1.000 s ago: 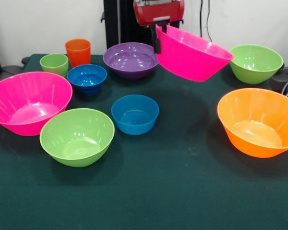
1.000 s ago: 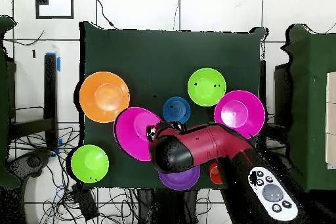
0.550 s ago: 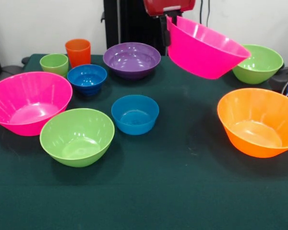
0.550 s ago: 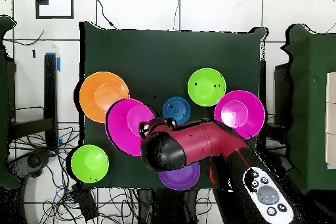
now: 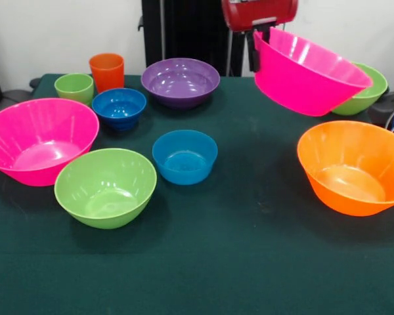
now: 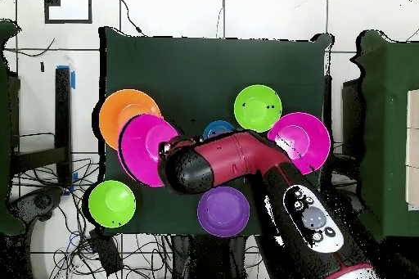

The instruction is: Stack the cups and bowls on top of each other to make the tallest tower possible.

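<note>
Your table held no tower yet: every bowl but the carried one sat apart on the green cloth. The big pink bowl hung tilted in the air, with the tool clamped on its rim at the side nearer the purple bowl; over the last second it had travelled from in front of the purple bowl towards the big orange bowl, and it now hid part of the far green bowl. In the overhead view the carried bowl overlapped the orange one's edge, though it was not centred and was high above it. The other big pink bowl rested at the opposite side, beside the near green bowl. Smaller still, the two blue bowls stood mid-table, and the orange cup and the light-green cup stood untouched at the back corner
</note>
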You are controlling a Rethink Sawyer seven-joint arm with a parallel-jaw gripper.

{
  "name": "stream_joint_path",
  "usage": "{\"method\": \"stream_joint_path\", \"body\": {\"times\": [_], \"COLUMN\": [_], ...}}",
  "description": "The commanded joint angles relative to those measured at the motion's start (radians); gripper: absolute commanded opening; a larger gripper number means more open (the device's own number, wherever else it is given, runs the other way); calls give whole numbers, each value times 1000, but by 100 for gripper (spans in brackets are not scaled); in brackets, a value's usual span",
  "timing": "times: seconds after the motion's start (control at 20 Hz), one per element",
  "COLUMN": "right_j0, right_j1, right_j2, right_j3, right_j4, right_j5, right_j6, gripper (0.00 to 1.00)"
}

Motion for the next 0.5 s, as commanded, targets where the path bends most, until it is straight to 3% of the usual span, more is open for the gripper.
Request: {"method": "stream_joint_path", "body": {"times": [0.05,0.25,0.5], "right_j0": [82,174,236], "right_j1": [69,87,124], "right_j2": [-18,-72,-105], "right_j3": [-180,-335,-489], "right_j4": [16,-25,-27], "right_j5": [185,266,396], "right_j6": [-32,20,22], "gripper": [0,0,0]}}
